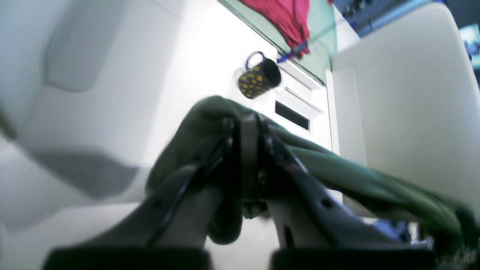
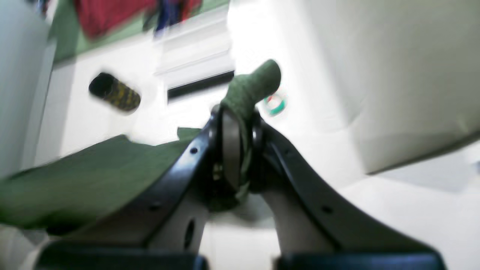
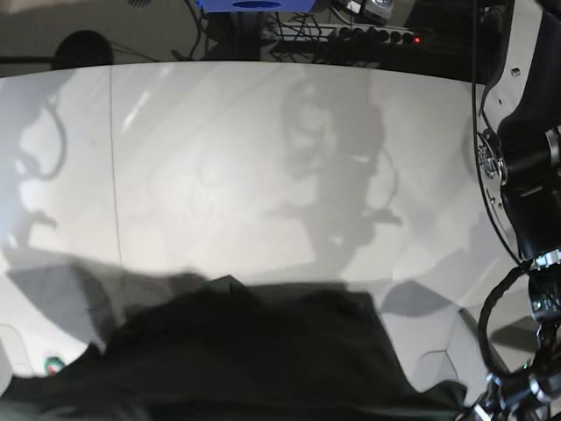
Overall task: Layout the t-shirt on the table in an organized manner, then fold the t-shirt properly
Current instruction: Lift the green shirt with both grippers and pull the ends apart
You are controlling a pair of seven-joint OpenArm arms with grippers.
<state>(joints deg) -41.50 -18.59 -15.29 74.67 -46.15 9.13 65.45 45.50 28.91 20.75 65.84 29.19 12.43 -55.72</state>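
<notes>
T-shirt point(image 3: 254, 360): dark forest green, plain knit, no print seen. Appears near black in base view, where it fills the lower middle of frame as one broad slack sheet w/ a small peak on its top edge. White worktop point(image 3: 263, 167) seen beyond it, arm shadows cast across.

Left wrist view: left gripper point(image 1: 249, 150) is clamped on a bunched fold of t-shirt point(image 1: 337, 172); cloth is humped over the fingertips and runs off as a thick rolled band toward lower right of frame. Jaws pressed together w/ fabric between.

Right wrist view: right gripper point(image 2: 238, 150) is likewise closed on t-shirt point(image 2: 86, 180); a twisted nub of cloth is pushed up past the tips, and a flat green panel is spread away to the left of frame. Motion blur present, edges soft.

So the shirt is held at two points, one per gripper. Whether the lower part touches the worktop can't be told.

Also seen in wrist views: dark mug w/ yellow dots point(image 1: 259, 78), red cloth point(image 1: 285, 18) on a green surface, small green/red ring point(image 2: 275, 104).
</notes>
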